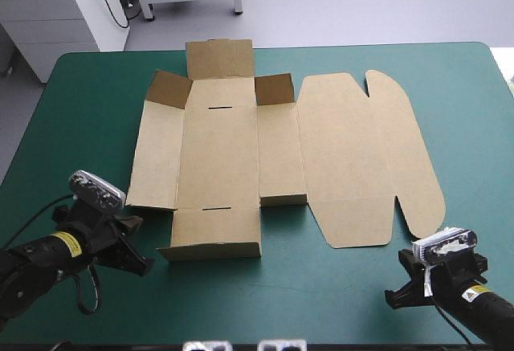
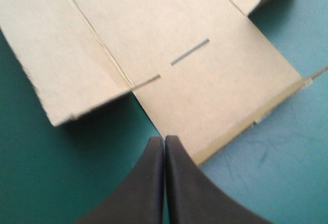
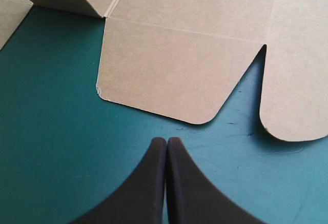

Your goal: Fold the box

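The brown box (image 1: 225, 150) lies spread out on the middle of the table, mostly flat. Its far flaps (image 1: 170, 88) stand slightly raised and its near flap (image 1: 213, 234) is tilted up. The rounded lid panels (image 1: 361, 158) reach to the right. My left gripper (image 1: 141, 246) is shut, just off the box's near left corner. In the left wrist view its tips (image 2: 164, 141) almost touch the near flap's edge (image 2: 215, 106). My right gripper (image 1: 395, 295) is shut and holds nothing. It hovers over the cover a little short of the lid's rounded tab (image 3: 169, 75).
The teal-green cover (image 1: 321, 287) shows in a wide strip between the box's near edge and the table's front edge. More of it shows on the left side (image 1: 88, 118) and along the far right edge (image 1: 474, 110).
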Available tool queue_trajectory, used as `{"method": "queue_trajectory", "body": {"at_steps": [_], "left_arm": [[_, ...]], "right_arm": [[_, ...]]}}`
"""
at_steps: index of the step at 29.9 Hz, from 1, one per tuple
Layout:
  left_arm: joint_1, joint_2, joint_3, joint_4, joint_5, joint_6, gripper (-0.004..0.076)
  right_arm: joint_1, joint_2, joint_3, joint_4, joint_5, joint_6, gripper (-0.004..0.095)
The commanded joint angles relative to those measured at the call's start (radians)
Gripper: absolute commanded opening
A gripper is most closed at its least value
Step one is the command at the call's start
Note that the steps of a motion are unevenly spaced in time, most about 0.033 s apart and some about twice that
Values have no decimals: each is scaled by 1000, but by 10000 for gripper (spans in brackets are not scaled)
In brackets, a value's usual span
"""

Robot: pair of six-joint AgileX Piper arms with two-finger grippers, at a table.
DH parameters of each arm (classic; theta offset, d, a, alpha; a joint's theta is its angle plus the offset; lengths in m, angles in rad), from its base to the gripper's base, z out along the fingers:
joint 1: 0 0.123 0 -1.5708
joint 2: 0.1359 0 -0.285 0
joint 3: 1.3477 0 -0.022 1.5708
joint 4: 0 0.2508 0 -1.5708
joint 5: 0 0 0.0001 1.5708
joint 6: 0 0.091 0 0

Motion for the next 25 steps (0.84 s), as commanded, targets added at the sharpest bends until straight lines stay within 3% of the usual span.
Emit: {"method": "queue_trajectory", "body": {"at_steps": [1,10,17,22,25], "left_arm": [[-8,22,-133,54,-26,-43,-8],[-8,167,-303,226,115,-108,-8],[-2,316,-321,358,93,-138,18],[109,396,-345,273,39,-106,18],[239,421,-354,136,9,-12,18]], "right_arm": [[-2,8,-26,25,-49,-4,-14],[-2,8,-26,25,-49,-4,-14],[-2,8,-26,25,-49,-4,-14],[-2,8,-26,25,-49,-4,-14],[-2,8,-26,25,-49,-4,-14]]}}
